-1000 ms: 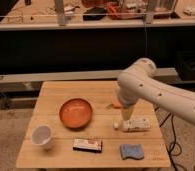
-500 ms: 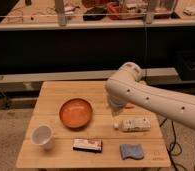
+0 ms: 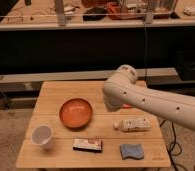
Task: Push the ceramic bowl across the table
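The ceramic bowl [image 3: 76,112], round, shallow and orange-brown, sits on the light wooden table [image 3: 66,92], left of centre. My white arm reaches in from the right and bends down over the table's middle. The gripper [image 3: 112,103] is at the arm's lower end, just right of the bowl's rim and mostly hidden by the arm. It does not touch the bowl.
A white cup [image 3: 42,136] stands at the front left. A dark flat packet [image 3: 88,145] lies in front of the bowl. A white bottle [image 3: 133,124] lies on its side at the right, with a blue sponge [image 3: 131,151] near the front edge.
The arm has moved slightly left, bringing the gripper end closer to the bowl's right side. The bowl and other items have not moved.
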Robot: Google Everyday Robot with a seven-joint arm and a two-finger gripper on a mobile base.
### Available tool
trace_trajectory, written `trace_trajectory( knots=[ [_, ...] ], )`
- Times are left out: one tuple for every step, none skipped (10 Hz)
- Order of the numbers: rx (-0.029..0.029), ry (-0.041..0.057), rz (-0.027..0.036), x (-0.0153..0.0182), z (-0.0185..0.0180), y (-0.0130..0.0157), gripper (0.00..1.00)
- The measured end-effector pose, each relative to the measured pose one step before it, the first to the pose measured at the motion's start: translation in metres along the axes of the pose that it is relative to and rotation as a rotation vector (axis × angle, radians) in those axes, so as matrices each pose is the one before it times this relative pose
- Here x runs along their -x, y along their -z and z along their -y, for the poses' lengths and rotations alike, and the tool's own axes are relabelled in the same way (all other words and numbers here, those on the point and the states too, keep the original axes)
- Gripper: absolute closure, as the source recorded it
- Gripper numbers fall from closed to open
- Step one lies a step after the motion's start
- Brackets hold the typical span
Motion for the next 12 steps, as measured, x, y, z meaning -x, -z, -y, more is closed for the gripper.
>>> trace_trajectory(
  knots=[
    [-0.00201,0.00251,0.00479,-0.00129,0.00062,-0.00249,0.99],
    [-0.00195,0.00882,0.00791,0.00322,0.00258,-0.00379,0.99],
    [-0.00073,0.00544,0.00689,0.00232,0.00148,-0.00262,0.99],
    [-0.00042,0.00104,0.00401,0.00012,0.00048,-0.00190,0.99],
    [-0.00023,0.00589,0.00431,0.00149,0.00159,-0.00267,0.99],
    [-0.00019,0.00529,0.00492,0.00036,0.00145,-0.00261,0.99],
    [0.00155,0.00049,0.00307,-0.00119,-0.00011,-0.00409,0.99],
    [-0.00020,0.00426,0.00531,0.00071,0.00133,-0.00403,0.99],
    [-0.00036,0.00328,0.00378,0.00061,0.00101,-0.00269,0.99],
    [0.00016,0.00412,0.00453,0.00094,0.00109,-0.00319,0.99],
    [0.00009,0.00560,0.00457,0.00114,0.00110,-0.00276,0.99],
    [0.00152,0.00348,0.00431,-0.00040,0.00049,-0.00447,0.99]
  ],
)
